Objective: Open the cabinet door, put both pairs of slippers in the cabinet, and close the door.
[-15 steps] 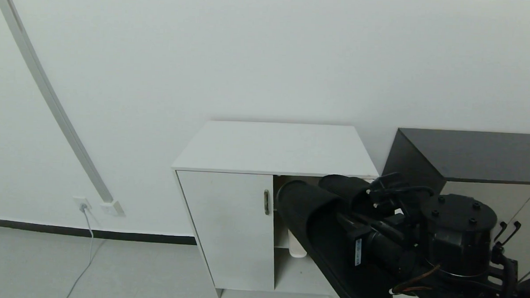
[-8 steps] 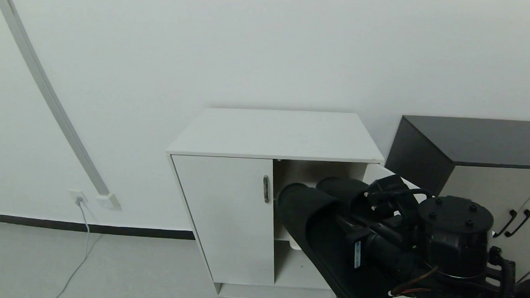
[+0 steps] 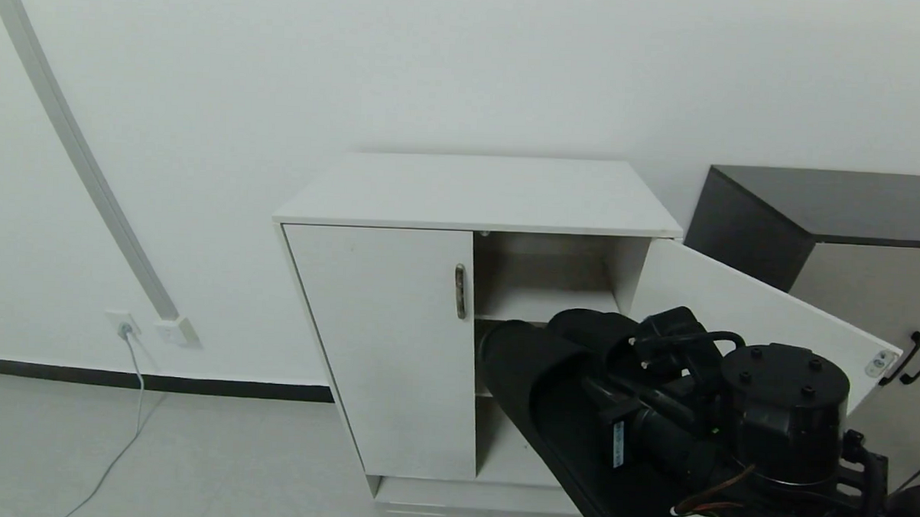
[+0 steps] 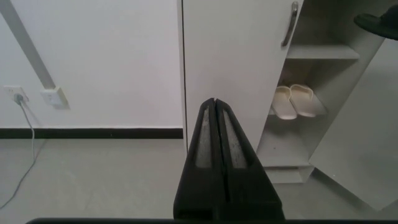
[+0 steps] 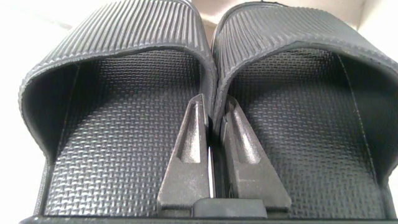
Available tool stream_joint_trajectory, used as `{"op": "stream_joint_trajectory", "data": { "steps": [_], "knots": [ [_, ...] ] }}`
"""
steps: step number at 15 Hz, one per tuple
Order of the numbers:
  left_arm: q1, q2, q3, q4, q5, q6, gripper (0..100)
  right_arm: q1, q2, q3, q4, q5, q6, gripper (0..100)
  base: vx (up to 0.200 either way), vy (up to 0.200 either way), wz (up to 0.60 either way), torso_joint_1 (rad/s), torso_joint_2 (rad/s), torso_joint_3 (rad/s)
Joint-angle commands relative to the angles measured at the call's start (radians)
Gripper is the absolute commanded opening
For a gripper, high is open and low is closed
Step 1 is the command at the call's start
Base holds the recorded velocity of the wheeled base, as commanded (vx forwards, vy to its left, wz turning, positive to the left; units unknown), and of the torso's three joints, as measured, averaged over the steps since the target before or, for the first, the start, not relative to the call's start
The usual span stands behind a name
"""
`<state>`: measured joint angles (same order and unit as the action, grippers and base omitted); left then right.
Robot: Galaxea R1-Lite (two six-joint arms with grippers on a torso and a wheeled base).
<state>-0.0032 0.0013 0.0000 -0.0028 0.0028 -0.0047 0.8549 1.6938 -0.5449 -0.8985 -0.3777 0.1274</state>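
Cabinet (image 3: 478, 190) is set against the white wall, with a wall socket (image 3: 123, 325) low on the wall to its left. The left gripper (image 4: 215, 106) is held low before the cabinet's left door (image 3: 380, 347), well apart from it, its fingers pressed together with nothing between them. That left door is shut, and a metal handle (image 3: 460, 291) is fixed upright near its inner edge. To the right of the handle the right compartment stands open. A pale pair of slippers (image 4: 298, 101) is laid side by side on the lower shelf (image 4: 292, 118), toes toward the back. In front of this compartment the black pair of slippers (image 3: 547, 392) is held, toes pointed toward the cabinet; whether the toes have crossed the front edge cannot be told. The adjoining side walls of the two black slippers are pinched together by the right gripper (image 5: 214, 102). Farther right, the right door (image 3: 756, 315) is swung wide open. Beyond it a dark-topped cupboard (image 3: 829, 202) is placed against the same wall.
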Motion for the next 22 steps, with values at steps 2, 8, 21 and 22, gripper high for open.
{"op": "stream_joint_trajectory", "data": {
  "steps": [2,8,21,22],
  "knots": [
    [0.000,0.000,0.000,0.000,0.000,0.000,0,0.000,-0.003,-0.001,0.000,0.000,-0.002,0,0.000,0.000,0.00,-0.178,0.50,0.312],
    [0.000,0.000,0.000,0.000,0.000,0.000,0,0.000,0.001,0.013,-0.002,0.000,-0.008,0,0.000,0.000,0.00,-0.162,0.49,0.330],
    [0.000,0.000,0.000,0.000,0.008,-0.014,0,0.012,0.060,0.063,-0.112,0.002,-0.049,0,0.000,0.000,0.00,-0.058,0.37,0.315],
    [0.000,0.000,0.000,0.000,0.008,-0.014,0,0.013,0.061,0.069,-0.126,0.008,-0.051,0,0.000,0.000,0.00,0.000,0.00,0.000]
  ]
}}
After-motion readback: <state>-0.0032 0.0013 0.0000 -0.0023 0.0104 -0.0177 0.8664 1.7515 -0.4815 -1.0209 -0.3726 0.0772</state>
